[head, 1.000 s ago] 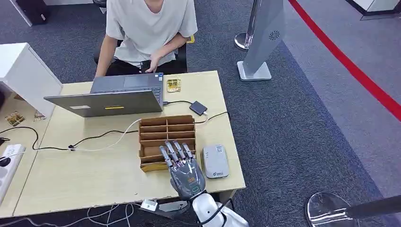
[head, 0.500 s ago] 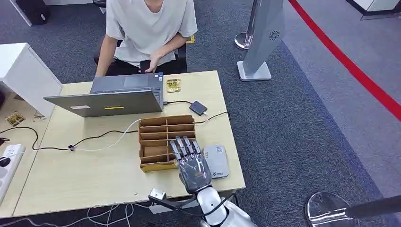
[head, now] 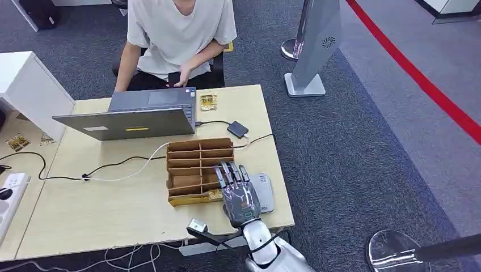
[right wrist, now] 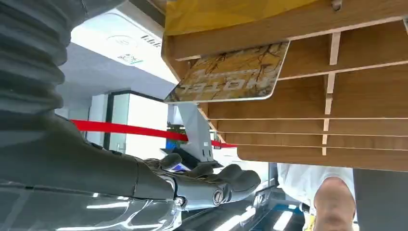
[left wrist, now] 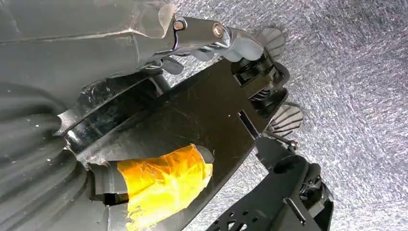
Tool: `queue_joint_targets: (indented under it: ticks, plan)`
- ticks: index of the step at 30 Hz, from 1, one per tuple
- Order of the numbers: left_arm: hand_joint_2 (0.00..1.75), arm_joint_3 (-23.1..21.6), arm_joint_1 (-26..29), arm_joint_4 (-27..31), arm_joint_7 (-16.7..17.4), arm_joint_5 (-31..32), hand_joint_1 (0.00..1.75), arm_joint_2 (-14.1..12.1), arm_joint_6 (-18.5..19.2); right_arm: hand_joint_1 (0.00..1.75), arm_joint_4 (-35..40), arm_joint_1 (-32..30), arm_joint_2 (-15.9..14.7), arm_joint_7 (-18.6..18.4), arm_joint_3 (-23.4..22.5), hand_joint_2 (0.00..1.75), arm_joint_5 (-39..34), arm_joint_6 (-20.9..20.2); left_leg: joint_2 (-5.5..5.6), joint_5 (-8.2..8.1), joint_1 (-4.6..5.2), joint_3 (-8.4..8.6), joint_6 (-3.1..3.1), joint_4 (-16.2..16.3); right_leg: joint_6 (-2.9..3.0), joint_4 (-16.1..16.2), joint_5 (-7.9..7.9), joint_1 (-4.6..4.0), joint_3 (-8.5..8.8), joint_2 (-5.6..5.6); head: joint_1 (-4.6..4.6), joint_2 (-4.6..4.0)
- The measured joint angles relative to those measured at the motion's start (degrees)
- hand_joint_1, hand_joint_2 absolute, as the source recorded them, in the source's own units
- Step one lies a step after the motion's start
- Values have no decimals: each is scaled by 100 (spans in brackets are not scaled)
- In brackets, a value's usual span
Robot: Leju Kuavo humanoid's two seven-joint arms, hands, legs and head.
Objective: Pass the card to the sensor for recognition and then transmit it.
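A gold marbled card (right wrist: 231,72) printed HOTEL leans out of the front compartment of the wooden divider box (right wrist: 337,96); in the head view a sliver of that card (head: 214,194) shows at the box's (head: 198,156) front right corner. My right hand (head: 238,195) hovers flat above that corner, and it partly covers the white sensor (head: 265,195) beside the box. Its fingers (right wrist: 211,183) stretch out straight, apart from the card, with nothing in them. The sensor (right wrist: 115,41) lies just beside the box. My left hand (left wrist: 207,33) hangs over the carpet, holding nothing.
A person sits behind the open laptop (head: 136,116) at the table's (head: 102,209) far side. Another gold card (head: 208,102) lies by the laptop, and a small black box (head: 237,129) with cables sits behind the divider. A power strip (head: 8,195) lies at the left edge.
My right hand has slid to the right and a little forward, off the box's front middle and partly over the sensor. The card's corner in the front compartment has come into sight.
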State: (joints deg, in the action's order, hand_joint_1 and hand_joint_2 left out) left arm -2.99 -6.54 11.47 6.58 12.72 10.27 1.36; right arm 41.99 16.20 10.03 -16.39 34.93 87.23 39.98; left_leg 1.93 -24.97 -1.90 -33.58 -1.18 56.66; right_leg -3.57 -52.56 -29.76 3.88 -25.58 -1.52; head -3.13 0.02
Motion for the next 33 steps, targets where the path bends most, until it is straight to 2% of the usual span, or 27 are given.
queue_joint_targets:
  ticks: [10,33]
  plan:
    - [175,0,0,0,0,15,0,0,-11,0,240,-51,15,267,-116,175,0,2,0,0,0,0,0,0,0,0,0,0,0,0,-2,0]
    - [175,0,1,0,0,13,0,2,-22,0,267,-300,181,566,-208,175,0,0,0,0,0,0,0,0,0,0,0,0,0,0,0,0]
